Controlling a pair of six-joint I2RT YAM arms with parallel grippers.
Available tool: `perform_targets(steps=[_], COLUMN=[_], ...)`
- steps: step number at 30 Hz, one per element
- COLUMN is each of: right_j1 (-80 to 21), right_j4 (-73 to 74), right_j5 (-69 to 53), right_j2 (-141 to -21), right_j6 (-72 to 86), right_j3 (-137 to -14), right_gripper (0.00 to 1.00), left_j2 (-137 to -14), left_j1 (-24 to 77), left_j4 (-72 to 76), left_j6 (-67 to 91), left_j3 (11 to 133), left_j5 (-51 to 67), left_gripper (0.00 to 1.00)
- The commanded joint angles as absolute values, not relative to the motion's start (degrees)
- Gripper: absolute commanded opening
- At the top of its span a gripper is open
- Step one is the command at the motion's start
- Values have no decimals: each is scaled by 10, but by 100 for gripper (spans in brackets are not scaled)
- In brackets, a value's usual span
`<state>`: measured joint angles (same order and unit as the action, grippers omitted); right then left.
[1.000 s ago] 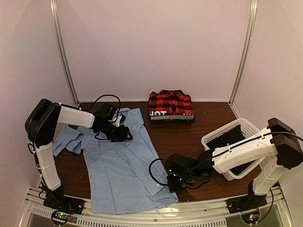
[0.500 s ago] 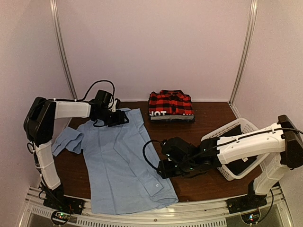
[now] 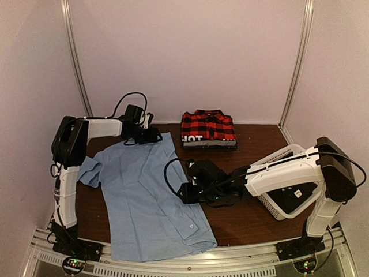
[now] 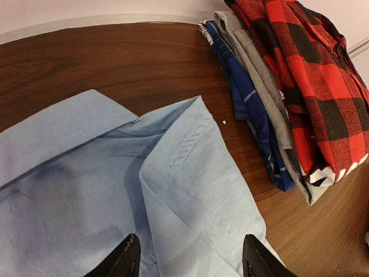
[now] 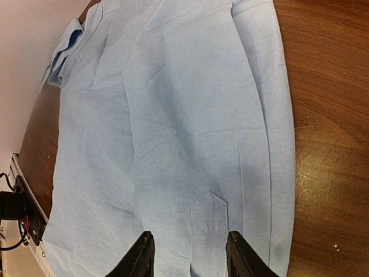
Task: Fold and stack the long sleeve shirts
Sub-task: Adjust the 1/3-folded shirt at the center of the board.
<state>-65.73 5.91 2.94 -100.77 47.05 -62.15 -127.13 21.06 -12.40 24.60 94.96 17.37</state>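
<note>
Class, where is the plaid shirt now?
Top view: the plaid shirt lies folded atop a stack at the table far edge, right of the light blue shirt.

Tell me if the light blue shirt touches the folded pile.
Apart. The left wrist view shows bare table between the light blue shirt and the folded pile.

The right arm (image 3: 279,178) hides part of the basket (image 3: 275,157); wrist views crop the blue shirt (image 4: 86,190).

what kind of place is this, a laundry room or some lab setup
Probably a lab robot cell, not a home: left arm and right arm bolted to a metal rail, plain white walls framed by metal posts, a light blue shirt spread on the wooden table.
</note>
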Motion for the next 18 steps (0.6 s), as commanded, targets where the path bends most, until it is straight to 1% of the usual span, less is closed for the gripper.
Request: perform_targets(steps=[1,3,9,14,18], right_j1=[-643,-639,-627,-619,-618], right_j4=[-32,-47,-78,-85,-95], right_j5=[19,16,19,23,20], right_j2=[-1026,-1034,-1038,-1037,-1034], right_j6=[468,473,481,484,492], right_j3=[-594,-583,-550,-536,-517], right_gripper=[42,41,40,40,40], left_j2=[-1303,-1319,-1373,-1403,-1420], left_j1=[210,210,209,206,203], left_j4=[-118,-121,-138,-140,-146], left_j6=[228,228,233,240,242], left_j3=[1003,1025,1089,1119,1138], left_j5=[181,180,180,184,188], left_gripper=[61,61,55,50,49])
